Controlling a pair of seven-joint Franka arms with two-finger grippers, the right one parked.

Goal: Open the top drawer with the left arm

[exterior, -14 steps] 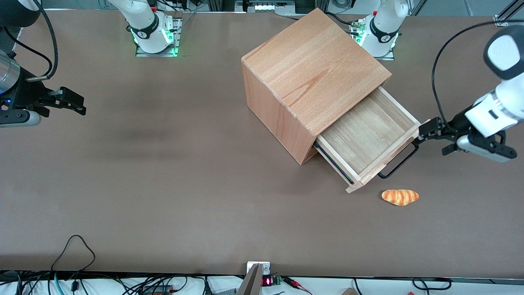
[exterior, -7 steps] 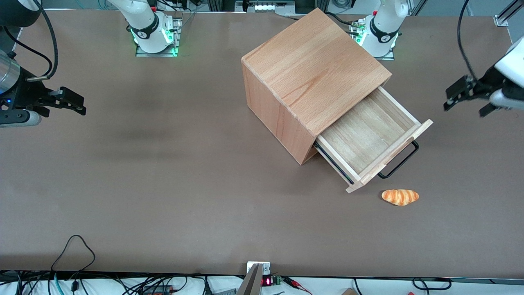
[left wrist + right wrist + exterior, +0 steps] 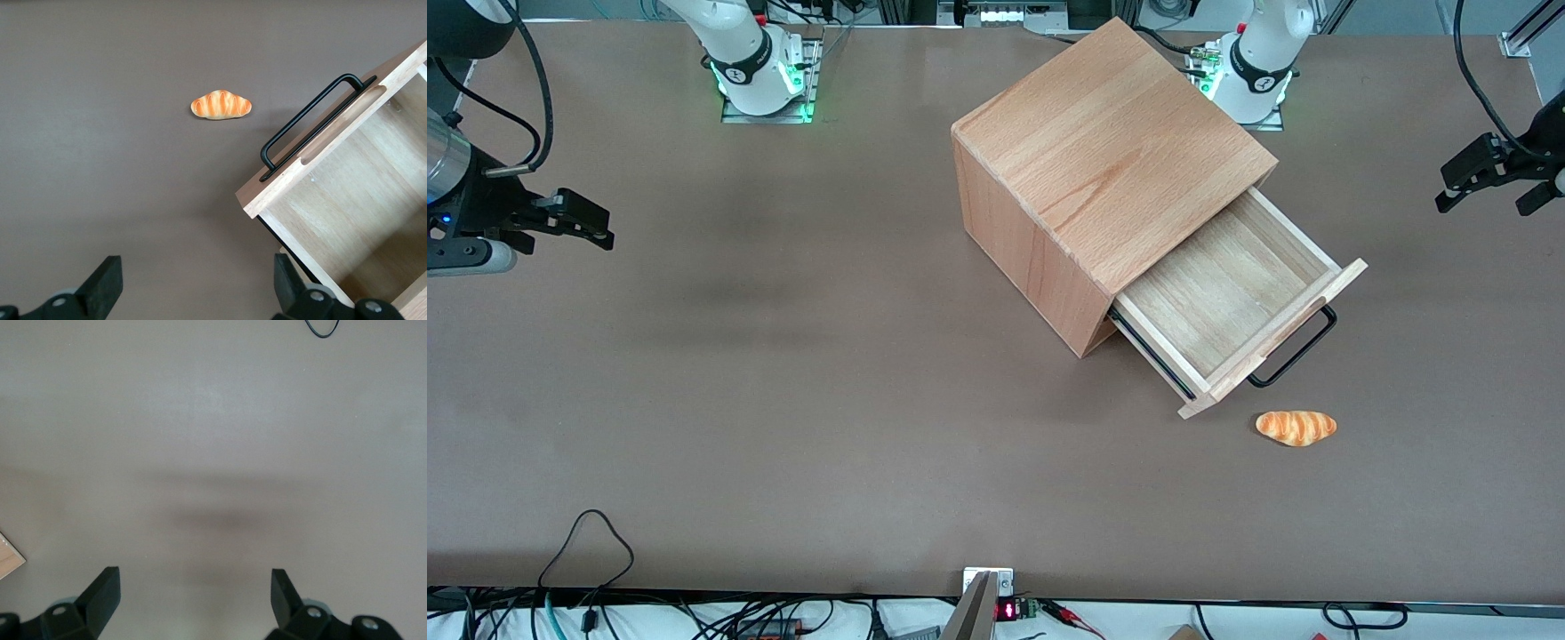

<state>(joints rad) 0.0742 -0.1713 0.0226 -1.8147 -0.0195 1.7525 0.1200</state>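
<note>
The top drawer (image 3: 1227, 307) stands pulled well out of the big wooden cube (image 3: 1103, 169), its pale tray open to the ceiling and bare inside. Its flat front faces the working arm's end of the table and angles toward the front edge; the thin black bar handle (image 3: 1294, 348) runs along that front, with nothing touching it. The cube itself sits turned at a slant near the table's back edge, close to the working arm's base (image 3: 1258, 76).

Just in front of the drawer's nearer corner, a small orange croissant (image 3: 1296, 428) lies on the brown table (image 3: 783, 400), apart from the drawer front.

The gripper (image 3: 1489, 182) of the left arm hangs at the working arm's end of the table, well apart from the drawer and above the tabletop near that side edge. Its two black fingers (image 3: 107, 283) are spread wide with nothing between them; from the wrist camera the handle (image 3: 313, 120) and croissant (image 3: 221, 105) show below it.
</note>
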